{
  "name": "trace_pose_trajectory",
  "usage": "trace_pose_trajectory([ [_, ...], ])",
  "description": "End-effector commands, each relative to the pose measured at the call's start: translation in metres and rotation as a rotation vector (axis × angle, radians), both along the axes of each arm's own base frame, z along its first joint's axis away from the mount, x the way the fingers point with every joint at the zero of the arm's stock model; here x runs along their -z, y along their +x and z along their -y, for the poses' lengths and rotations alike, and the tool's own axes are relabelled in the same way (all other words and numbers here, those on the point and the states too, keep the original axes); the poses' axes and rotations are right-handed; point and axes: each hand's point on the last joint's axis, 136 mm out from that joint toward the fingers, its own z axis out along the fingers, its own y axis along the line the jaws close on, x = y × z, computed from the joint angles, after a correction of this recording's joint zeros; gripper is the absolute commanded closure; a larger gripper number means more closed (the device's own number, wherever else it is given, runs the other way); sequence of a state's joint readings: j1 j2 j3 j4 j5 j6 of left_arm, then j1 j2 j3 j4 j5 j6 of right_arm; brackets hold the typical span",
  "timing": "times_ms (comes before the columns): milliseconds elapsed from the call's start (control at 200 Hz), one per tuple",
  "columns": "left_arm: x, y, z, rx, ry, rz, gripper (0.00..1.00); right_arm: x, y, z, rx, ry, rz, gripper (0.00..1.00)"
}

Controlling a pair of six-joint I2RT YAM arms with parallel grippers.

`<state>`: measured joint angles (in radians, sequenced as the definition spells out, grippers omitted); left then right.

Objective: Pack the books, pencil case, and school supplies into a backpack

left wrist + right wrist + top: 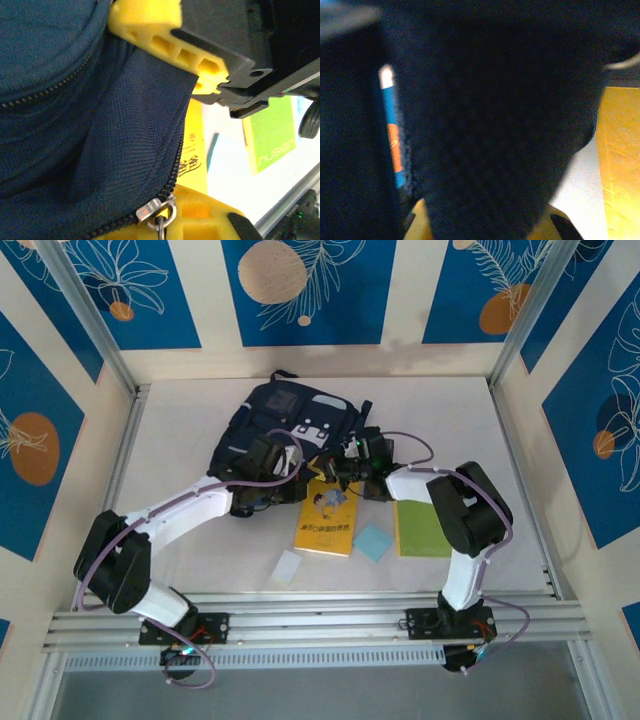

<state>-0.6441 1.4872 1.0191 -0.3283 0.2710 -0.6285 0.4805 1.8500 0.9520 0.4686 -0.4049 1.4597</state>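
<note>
A: In the top view the arms cover the near edge of the backpack (270, 410) and the top edge of the yellow book (325, 525). Its cover print is too small to read.

B: And the wrist views?

A: On the left wrist the backpack runs off three edges, and the upper finger (150, 30) with its dark mount hides the top of the green book (272, 135). On the right wrist the dark cloth (495, 125) is blurred, so one cannot tell what it is. The yellow fingertips (542, 230) are cut by the bottom edge.
</note>
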Motion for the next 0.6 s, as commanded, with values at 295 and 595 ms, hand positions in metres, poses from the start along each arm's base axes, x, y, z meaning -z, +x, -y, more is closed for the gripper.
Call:
trace_pose_trajectory([
  [295, 0.001, -0.006, -0.137, -0.145, 0.267, -0.046, 1.0, -0.017, 0.02, 0.054, -0.155, -0.245, 0.224, 1.0],
  [595, 0.017, -0.021, -0.144, -0.157, 0.246, -0.101, 1.0, -0.031, 0.065, 0.084, -0.129, -0.31, 0.252, 1.0],
])
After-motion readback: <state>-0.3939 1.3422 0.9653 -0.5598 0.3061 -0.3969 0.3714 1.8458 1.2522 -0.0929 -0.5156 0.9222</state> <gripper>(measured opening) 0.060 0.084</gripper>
